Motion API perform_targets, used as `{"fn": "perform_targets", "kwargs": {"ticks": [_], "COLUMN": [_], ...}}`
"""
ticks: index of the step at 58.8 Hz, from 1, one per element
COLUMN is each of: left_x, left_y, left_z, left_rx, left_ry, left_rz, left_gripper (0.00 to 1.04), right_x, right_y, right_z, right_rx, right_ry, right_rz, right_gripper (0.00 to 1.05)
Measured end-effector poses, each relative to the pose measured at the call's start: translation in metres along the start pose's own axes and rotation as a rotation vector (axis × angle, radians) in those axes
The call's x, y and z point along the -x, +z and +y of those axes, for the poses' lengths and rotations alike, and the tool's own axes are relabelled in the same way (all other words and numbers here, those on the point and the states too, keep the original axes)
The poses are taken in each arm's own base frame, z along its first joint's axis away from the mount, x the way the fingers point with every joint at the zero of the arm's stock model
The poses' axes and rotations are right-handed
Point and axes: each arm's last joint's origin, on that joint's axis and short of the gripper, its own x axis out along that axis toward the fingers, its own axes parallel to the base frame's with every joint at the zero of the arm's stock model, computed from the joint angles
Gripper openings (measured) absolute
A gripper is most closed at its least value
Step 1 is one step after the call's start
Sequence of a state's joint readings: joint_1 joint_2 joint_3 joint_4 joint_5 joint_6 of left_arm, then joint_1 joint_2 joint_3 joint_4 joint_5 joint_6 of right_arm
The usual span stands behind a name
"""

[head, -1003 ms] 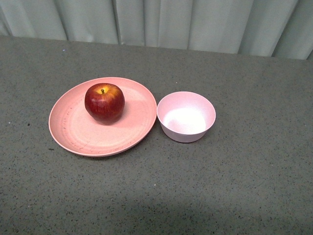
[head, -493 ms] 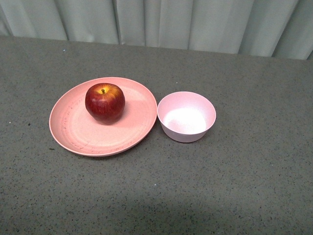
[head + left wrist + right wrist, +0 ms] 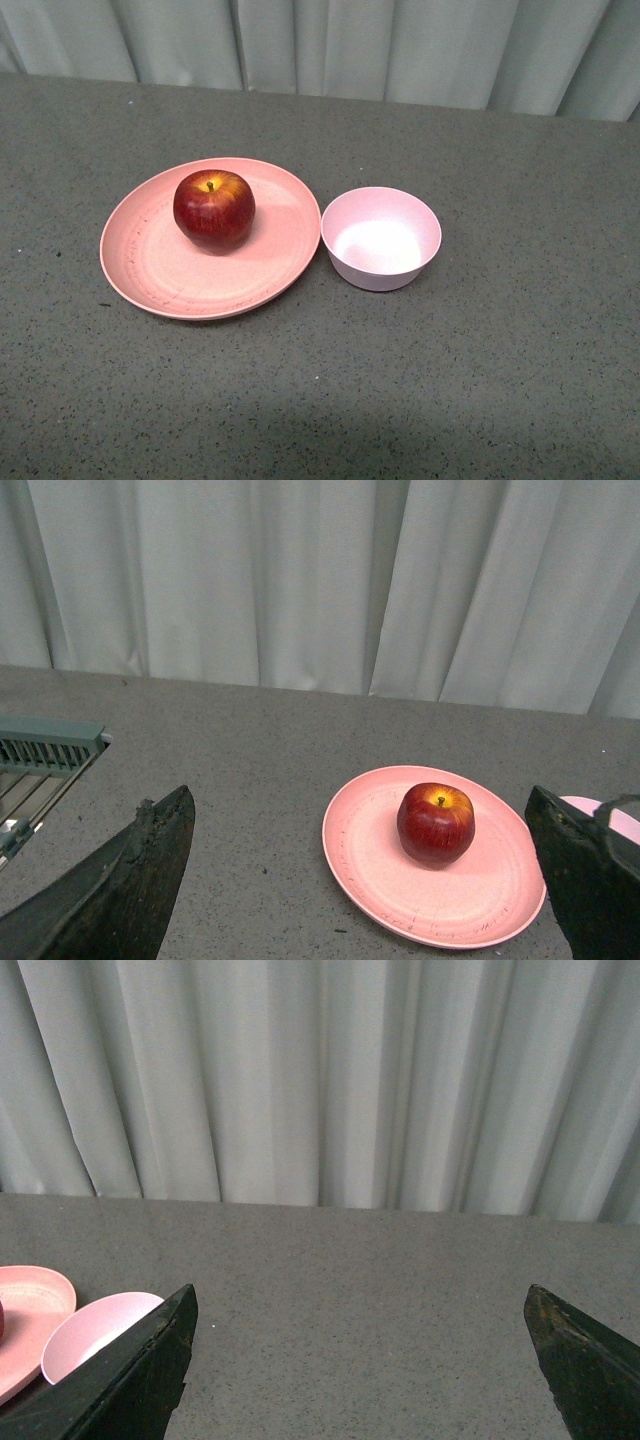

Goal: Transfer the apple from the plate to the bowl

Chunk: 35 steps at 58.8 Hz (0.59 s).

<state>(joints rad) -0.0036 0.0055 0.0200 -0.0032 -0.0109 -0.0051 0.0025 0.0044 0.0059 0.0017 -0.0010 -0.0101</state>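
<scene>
- The apple (image 3: 213, 210) sits on the plate (image 3: 150, 270), off-centre toward the plate's far side. It is round and glossy dark red, with a yellow-orange patch around its short brown stem.
- The plate is wide, shallow and round, matte salmon pink with a raised rim and faint speckles.
- The bowl (image 3: 375, 275), small, smooth and pale pink with sloping sides, stands just beside the plate's right rim.
- The table (image 3: 480, 380) under the plate is grey and finely speckled; a pleated pale curtain (image 3: 350, 45) hangs beyond the plate.
- The left gripper (image 3: 358, 800) has dark, rough-edged fingers spread wide, holding nothing.
- The right gripper (image 3: 360, 1290) is likewise spread wide, holding nothing.
</scene>
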Motion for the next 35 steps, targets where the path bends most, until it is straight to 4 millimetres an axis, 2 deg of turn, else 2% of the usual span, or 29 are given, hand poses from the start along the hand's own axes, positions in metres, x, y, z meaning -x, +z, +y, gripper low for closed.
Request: {"fn": "perform_targets", "kwargs": {"ticks": [6,16,24,35], "left_x": [-0.008,-0.038,-0.083,-0.137], "left_y": [-0.005,-0.001,0.007,-0.006], "left_z": [0.0,-0.002,-0.008,-0.021], "left_rx": [0.019,0.048,0.065,0.073], "left_ry": [0.094,0.071,0.009,-0.066], "left_rz": [0.146,0.179,0.202,0.33], "left_gripper": [0.98,0.98,0.98,0.98], "right_x": [0.0,0.0,0.0,0.0], "right_y": [0.0,0.0,0.0,0.0], "right_z": [0.0,0.0,0.0,0.0], "right_rx": [0.0,0.0,0.0,0.0], "right_ry": [0.0,0.0,0.0,0.0], "right_rz": [0.0,0.0,0.0,0.0], "right_gripper": [0.95,0.95,0.95,0.95]}}
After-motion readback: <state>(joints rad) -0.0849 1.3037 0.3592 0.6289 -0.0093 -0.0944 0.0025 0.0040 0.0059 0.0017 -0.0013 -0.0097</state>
